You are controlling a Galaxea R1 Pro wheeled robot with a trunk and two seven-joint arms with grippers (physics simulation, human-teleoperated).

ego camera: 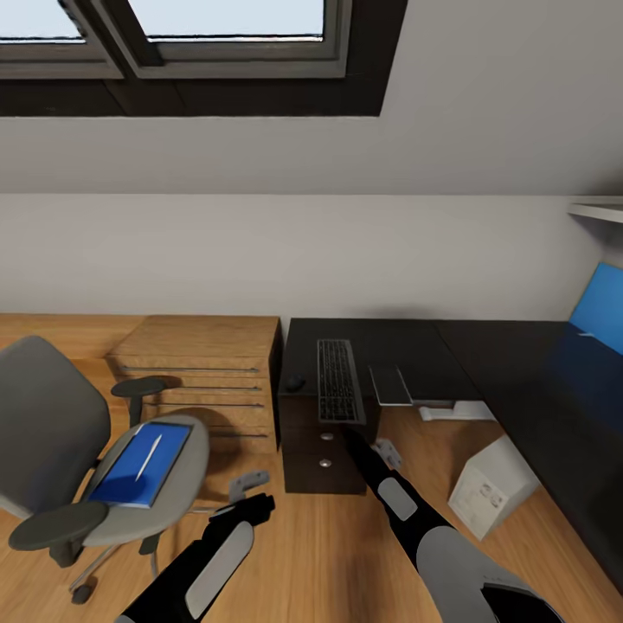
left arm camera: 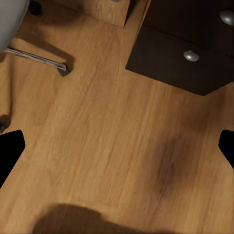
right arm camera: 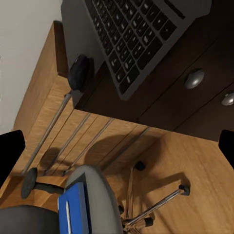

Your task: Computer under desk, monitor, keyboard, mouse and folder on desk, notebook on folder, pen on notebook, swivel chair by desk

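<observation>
Keyboard (ego camera: 338, 381) overhanging desk (ego camera: 415, 346) front edge, open floor (ego camera: 329, 554) below.

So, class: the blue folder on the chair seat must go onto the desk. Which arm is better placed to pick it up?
Left. The left gripper hangs beside the swivel chair holding the folder; the right gripper is over by the desk drawers.

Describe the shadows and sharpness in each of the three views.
Head view: evenly lit, sharp, soft shadow under the swivel chair. Left wrist view: blurred dark patches on the floor, fingertips black at the edges. Right wrist view: crisp keyboard, streaked shadows on the oak drawer unit.
</observation>
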